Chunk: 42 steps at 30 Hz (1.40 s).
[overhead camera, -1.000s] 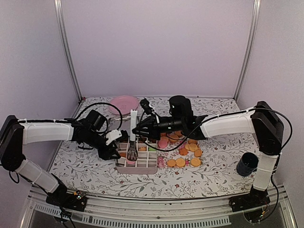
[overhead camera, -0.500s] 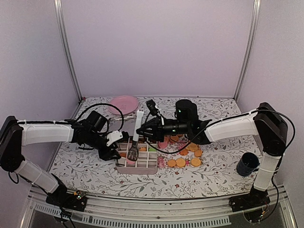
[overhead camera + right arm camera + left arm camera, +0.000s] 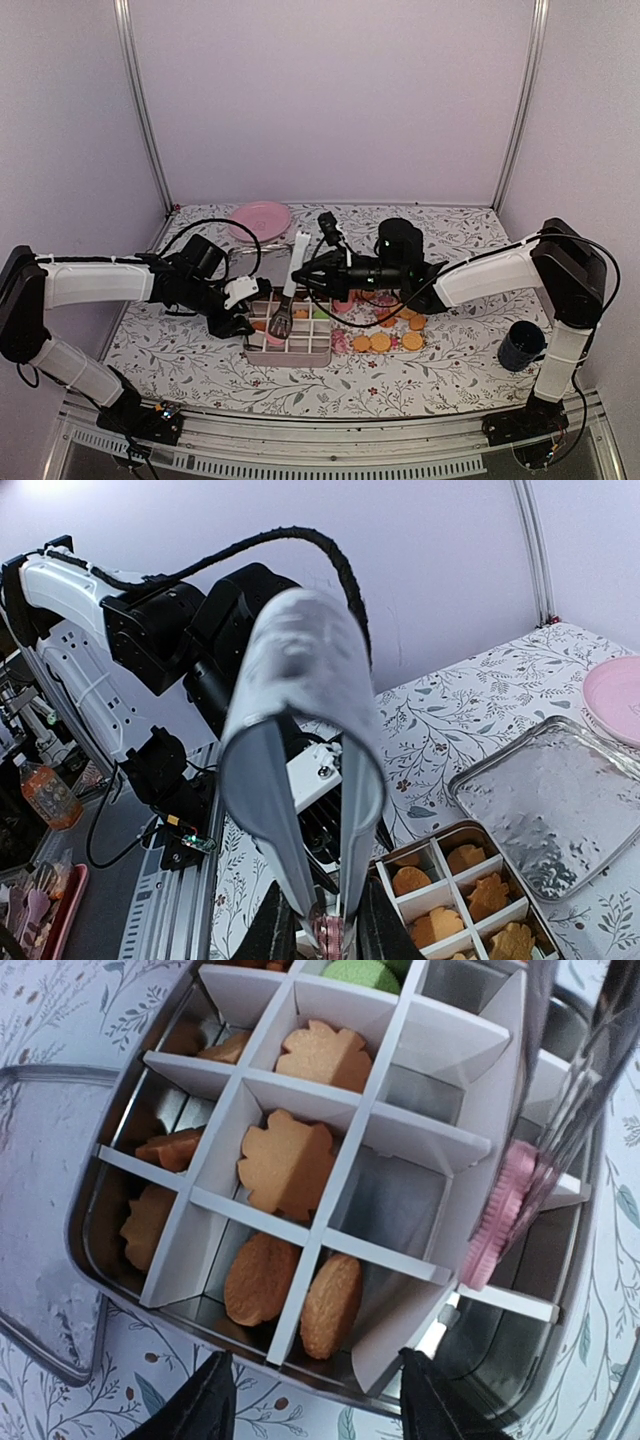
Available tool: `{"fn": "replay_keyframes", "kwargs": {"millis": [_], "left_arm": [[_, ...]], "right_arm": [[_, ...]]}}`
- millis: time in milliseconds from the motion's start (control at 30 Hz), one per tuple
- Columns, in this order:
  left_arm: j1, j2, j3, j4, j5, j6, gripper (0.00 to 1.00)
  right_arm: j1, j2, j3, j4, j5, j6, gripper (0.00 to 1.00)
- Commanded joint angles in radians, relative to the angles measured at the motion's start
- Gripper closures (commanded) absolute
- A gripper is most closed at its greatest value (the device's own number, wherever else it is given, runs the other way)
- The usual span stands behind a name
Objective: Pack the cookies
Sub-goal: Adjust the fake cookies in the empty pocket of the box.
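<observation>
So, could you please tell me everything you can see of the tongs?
The tongs are a bent strip, frosted white at the fold, translucent down both arms. The right gripper squeezes the arms together. They slant down into the divided tin, tips pinching a pink cookie on edge beside a white divider.

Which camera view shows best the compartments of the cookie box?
The left wrist view: the cookie box fills it, with cookies visible in single compartments. The top view shows it small, partly behind the tongs; the right wrist view shows only one corner.

tongs [image 3: 292, 280] over tin [image 3: 288, 358], left gripper [image 3: 238, 318] beside it
</observation>
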Motion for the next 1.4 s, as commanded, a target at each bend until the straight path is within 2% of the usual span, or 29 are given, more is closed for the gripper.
{"fn": "replay_keyframes", "kwargs": {"millis": [0,400,833,1000,1100,1233,1367], "left_arm": [[-0.019,0.026,-0.041,-0.090,-0.031,0.026,0.45],[-0.019,0.021,-0.047,-0.106,-0.023,0.035,0.46],[-0.027,0.033,-0.048,-0.108,-0.034,0.046,0.46],[-0.027,0.027,-0.049,-0.114,-0.032,0.041,0.46],[-0.027,0.013,-0.045,-0.134,-0.011,0.032,0.42],[-0.026,-0.031,-0.020,-0.185,0.032,0.025,0.28],[-0.011,-0.050,0.031,-0.231,0.079,0.012,0.21]], "right_arm": [[0.006,-0.059,-0.024,0.146,-0.019,0.094,0.86],[-0.012,-0.057,-0.092,0.339,0.012,0.188,0.83],[-0.018,-0.050,-0.149,0.385,0.044,0.250,0.84],[-0.018,-0.059,-0.152,0.386,0.117,0.217,0.86],[-0.018,-0.069,-0.139,0.368,0.167,0.167,0.86],[-0.018,-0.059,-0.070,0.272,0.154,0.107,0.86],[-0.016,-0.048,-0.042,0.216,0.145,0.069,0.86]]}}
